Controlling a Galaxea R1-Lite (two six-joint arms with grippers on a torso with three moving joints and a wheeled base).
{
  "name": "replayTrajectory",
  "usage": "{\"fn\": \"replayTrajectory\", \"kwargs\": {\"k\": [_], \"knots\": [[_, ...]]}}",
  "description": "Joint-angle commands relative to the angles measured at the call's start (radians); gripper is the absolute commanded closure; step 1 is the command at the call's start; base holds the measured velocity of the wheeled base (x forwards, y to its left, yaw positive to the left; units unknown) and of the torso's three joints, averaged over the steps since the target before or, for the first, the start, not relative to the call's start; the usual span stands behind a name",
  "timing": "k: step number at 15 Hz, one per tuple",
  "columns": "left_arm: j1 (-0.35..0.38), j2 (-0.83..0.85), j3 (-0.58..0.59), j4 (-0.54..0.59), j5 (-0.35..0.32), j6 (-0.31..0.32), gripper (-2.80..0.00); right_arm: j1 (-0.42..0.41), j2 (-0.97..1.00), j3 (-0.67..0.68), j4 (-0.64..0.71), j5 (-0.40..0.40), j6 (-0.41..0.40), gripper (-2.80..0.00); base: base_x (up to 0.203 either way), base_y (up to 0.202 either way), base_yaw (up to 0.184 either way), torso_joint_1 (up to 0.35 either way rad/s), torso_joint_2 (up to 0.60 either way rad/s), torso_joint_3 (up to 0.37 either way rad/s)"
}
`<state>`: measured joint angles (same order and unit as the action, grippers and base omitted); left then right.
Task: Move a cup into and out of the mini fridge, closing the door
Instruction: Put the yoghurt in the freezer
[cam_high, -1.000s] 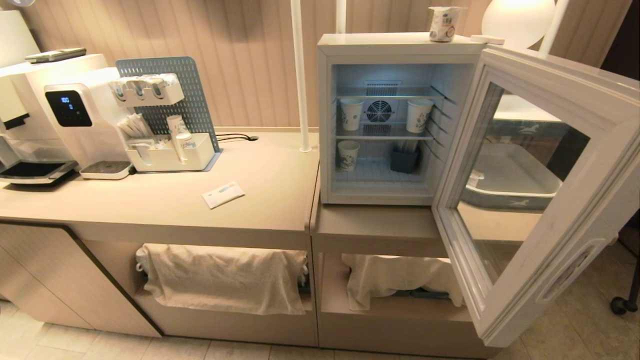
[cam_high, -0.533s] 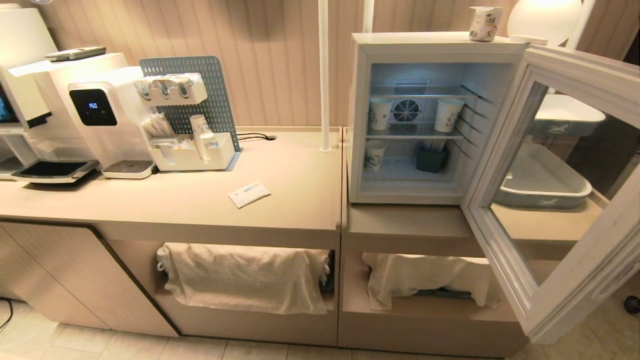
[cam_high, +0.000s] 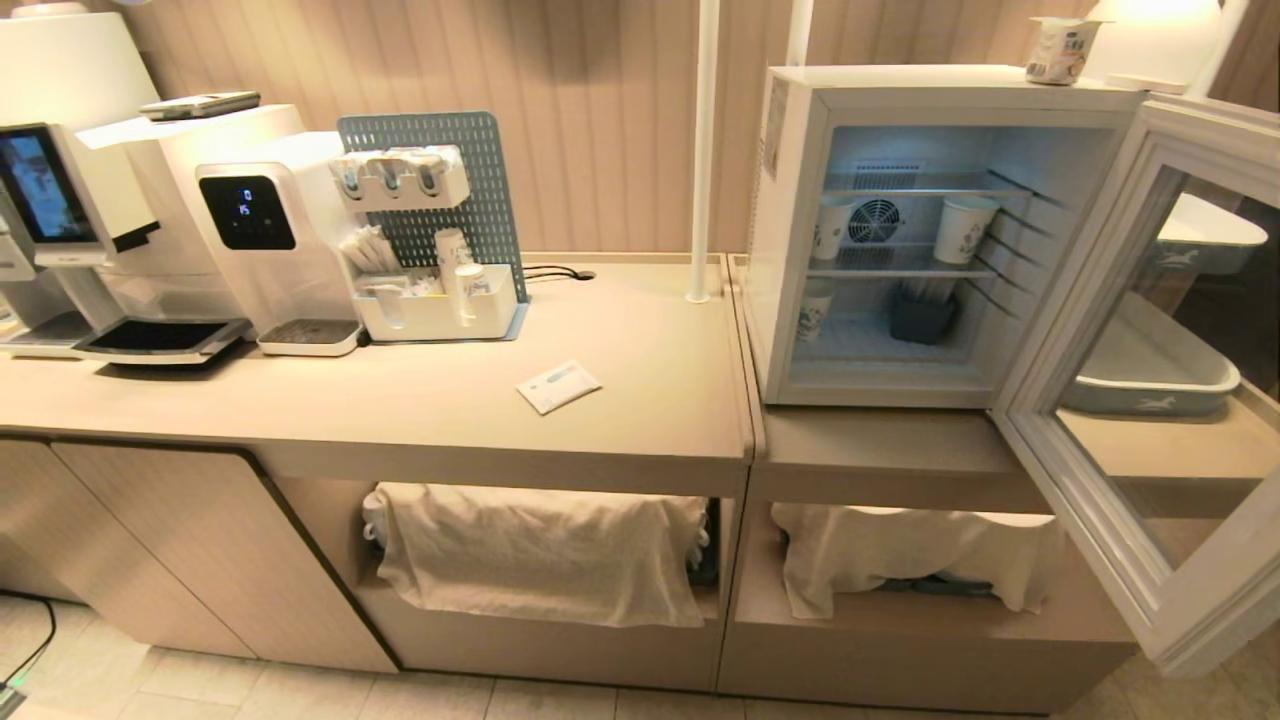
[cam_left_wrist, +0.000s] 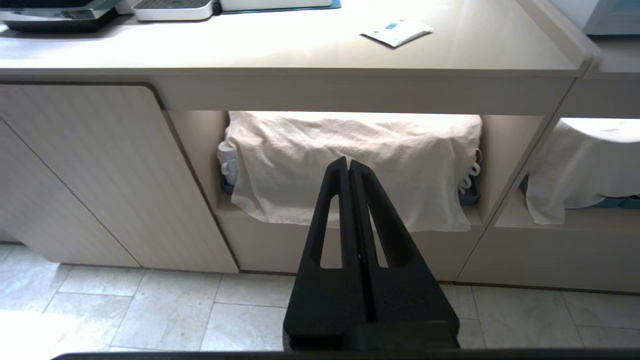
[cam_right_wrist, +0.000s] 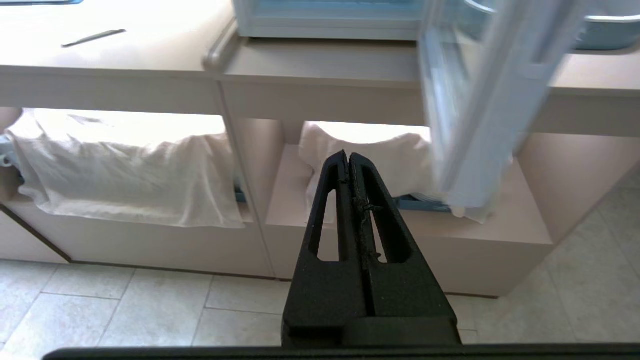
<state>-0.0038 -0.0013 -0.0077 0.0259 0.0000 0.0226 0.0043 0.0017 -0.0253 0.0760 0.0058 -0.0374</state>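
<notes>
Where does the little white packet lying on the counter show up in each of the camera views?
Head view: the white packet lies flat on the counter, in front of the organiser tray, left of the mini fridge.
Left wrist view: at the top, right of centre.
Right wrist view: a thin edge-on sliver at upper left.
Shared landmark: the draped cloth under the counter.

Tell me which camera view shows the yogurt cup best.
The head view: the yogurt cup stands in full sight on top of the mini fridge, near its back right corner. The left wrist view shows only counter and cupboards; the right wrist view catches just the fridge's base and open door.
</notes>
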Motion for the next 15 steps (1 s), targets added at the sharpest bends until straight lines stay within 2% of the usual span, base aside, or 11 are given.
{"fn": "replayTrajectory", "kwargs": {"k": [1, 7, 15], "knots": [[0.001, 0.000, 0.000, -0.001, 0.000, 0.000, 0.00, 0.000, 0.000, 0.001, 0.001, 0.000, -0.001, 0.00, 0.000, 0.139, 0.004, 0.002, 0.00, 0.002], [0.001, 0.000, 0.000, 0.000, 0.000, 0.002, 0.00, 0.000, 0.000, 0.001, 0.001, 0.000, -0.001, 0.00, 0.012, 0.012, 0.001, 0.000, 0.00, 0.001], [0.001, 0.000, 0.000, 0.000, 0.000, 0.002, 0.00, 0.000, 0.000, 0.001, 0.001, 0.000, 0.001, 0.00, 0.188, 0.000, 0.000, 0.004, 0.00, 0.002]]}}
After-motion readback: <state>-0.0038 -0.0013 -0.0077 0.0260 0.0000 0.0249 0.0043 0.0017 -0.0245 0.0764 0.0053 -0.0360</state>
